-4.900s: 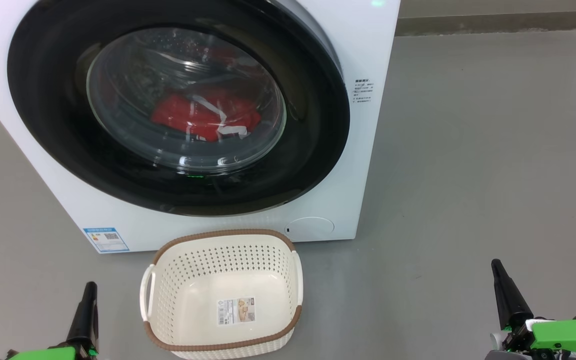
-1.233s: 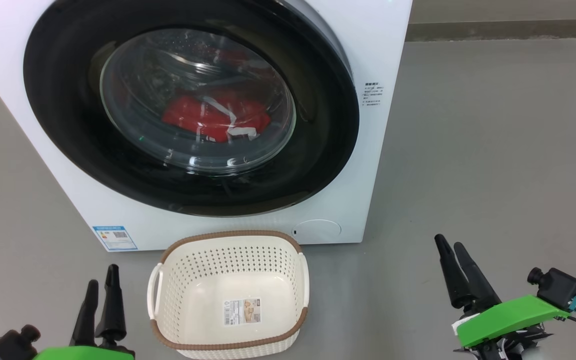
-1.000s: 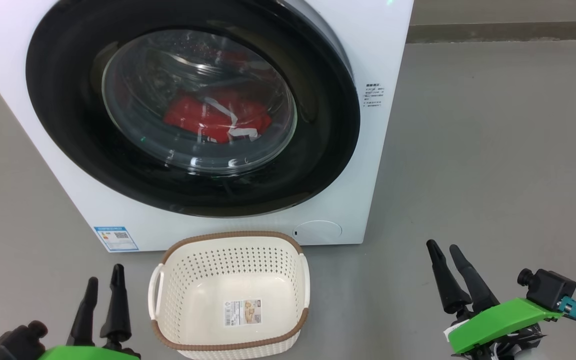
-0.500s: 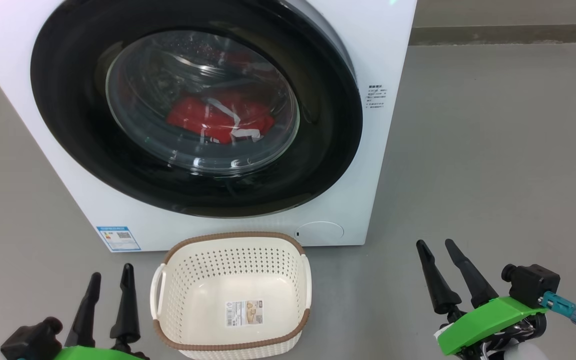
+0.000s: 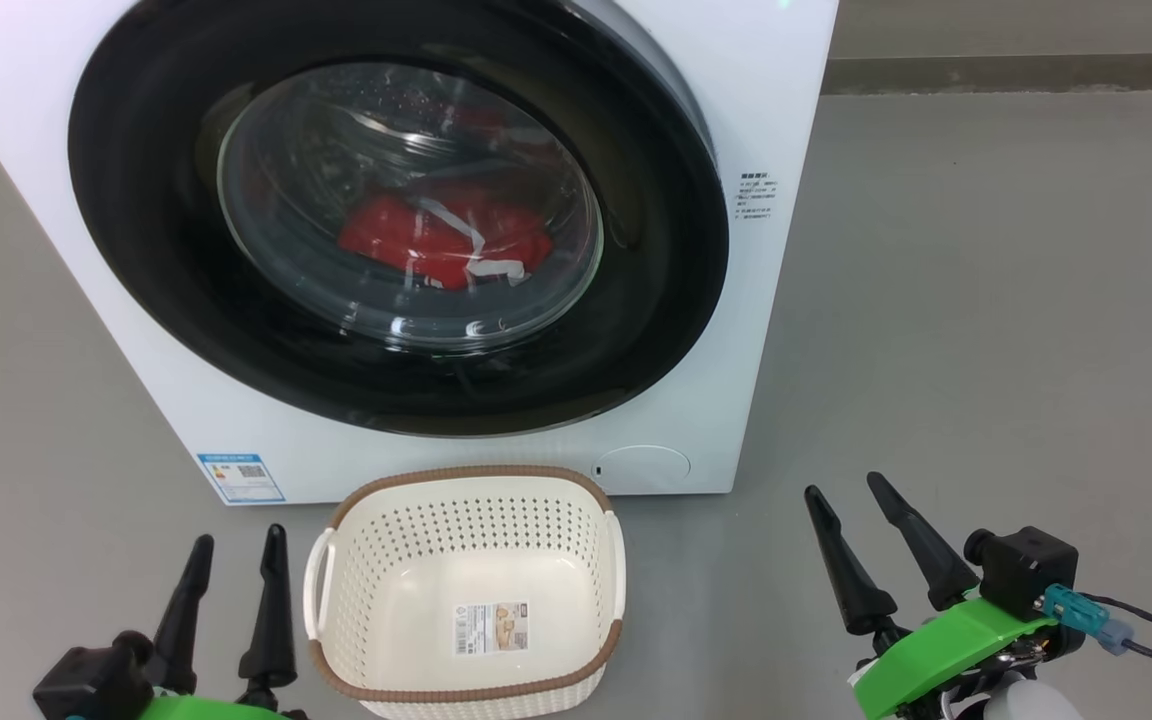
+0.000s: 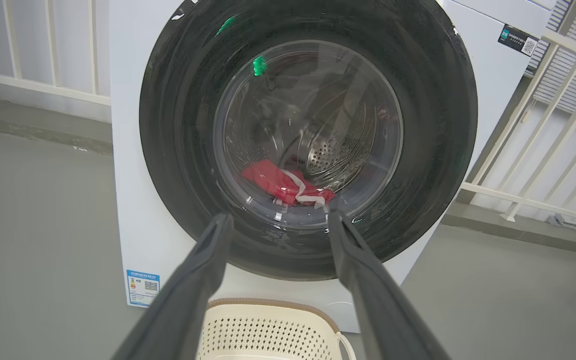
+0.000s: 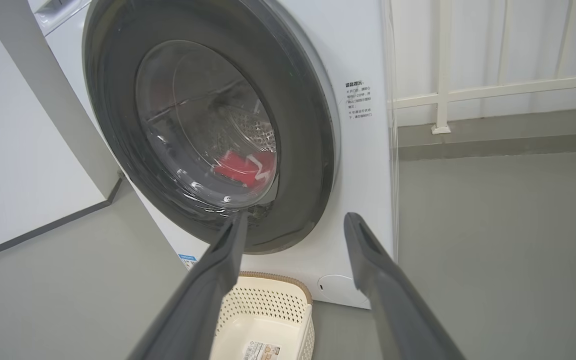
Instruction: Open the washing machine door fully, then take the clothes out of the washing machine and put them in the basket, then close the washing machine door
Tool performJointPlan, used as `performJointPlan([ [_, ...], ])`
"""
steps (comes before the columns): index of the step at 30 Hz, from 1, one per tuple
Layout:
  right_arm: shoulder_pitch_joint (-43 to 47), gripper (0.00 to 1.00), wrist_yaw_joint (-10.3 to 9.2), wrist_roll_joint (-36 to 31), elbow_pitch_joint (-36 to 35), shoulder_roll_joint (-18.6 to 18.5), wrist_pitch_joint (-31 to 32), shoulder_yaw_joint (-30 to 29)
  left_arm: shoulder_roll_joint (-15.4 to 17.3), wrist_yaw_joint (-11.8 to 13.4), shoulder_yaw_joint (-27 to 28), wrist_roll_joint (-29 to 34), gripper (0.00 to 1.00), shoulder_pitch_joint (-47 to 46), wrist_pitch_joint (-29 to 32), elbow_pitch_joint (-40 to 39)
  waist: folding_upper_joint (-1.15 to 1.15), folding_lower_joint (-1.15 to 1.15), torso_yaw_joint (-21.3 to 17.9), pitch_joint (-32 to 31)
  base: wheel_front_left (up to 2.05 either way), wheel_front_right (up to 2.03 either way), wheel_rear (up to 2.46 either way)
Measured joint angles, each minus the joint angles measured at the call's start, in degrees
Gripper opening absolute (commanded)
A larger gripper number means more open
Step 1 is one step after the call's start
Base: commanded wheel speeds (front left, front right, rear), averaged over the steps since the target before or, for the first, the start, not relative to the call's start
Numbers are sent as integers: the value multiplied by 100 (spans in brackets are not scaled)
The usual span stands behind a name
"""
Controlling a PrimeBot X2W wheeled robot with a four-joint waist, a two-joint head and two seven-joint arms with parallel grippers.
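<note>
The white washing machine (image 5: pixel 776 120) stands ahead with its glossy black washing machine door (image 5: pixel 656 250) lying flat against the front. Through the glass bowl I see the red clothes (image 5: pixel 436 235) with white trim low in the drum. The cream basket (image 5: pixel 466 475) sits empty on the floor just before the machine. My left gripper (image 5: pixel 240 536) is open, left of the basket. My right gripper (image 5: pixel 844 486) is open over bare floor, well right of the basket. In the left wrist view, the open gripper (image 6: pixel 279 216) points at the door (image 6: pixel 178 125) and clothes (image 6: pixel 278 182). The right wrist view has its gripper (image 7: pixel 296 216) aimed at the door's lower right rim (image 7: pixel 308 150).
Grey floor (image 5: pixel 986 300) spreads wide to the right of the machine. A white railing (image 7: pixel 443 95) runs behind on the right, and a white wall (image 7: pixel 13 150) stands to the machine's left. A round service cover (image 5: pixel 641 466) sits at the machine's lower right corner.
Both grippers have crept inward and forward: the left one to the right toward the basket, the right one to the left. The head view has shifted slightly too. Both have opened.
</note>
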Motion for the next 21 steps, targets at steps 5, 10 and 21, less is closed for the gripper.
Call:
performJointPlan([
  [5,-1,100,0,-308,31,-20,-91,46,1,-1,-11,370,100,3,-83,-52,0,0,11,-11,0,0,0],
  [10,-75,100,0,-572,57,-87,-158,130,2,-40,-21,742,100,5,-156,-88,0,0,16,-14,0,0,0],
  [21,-131,100,0,-727,86,-108,-191,131,0,-41,-13,926,100,9,-201,-109,0,0,16,-26,0,0,0],
])
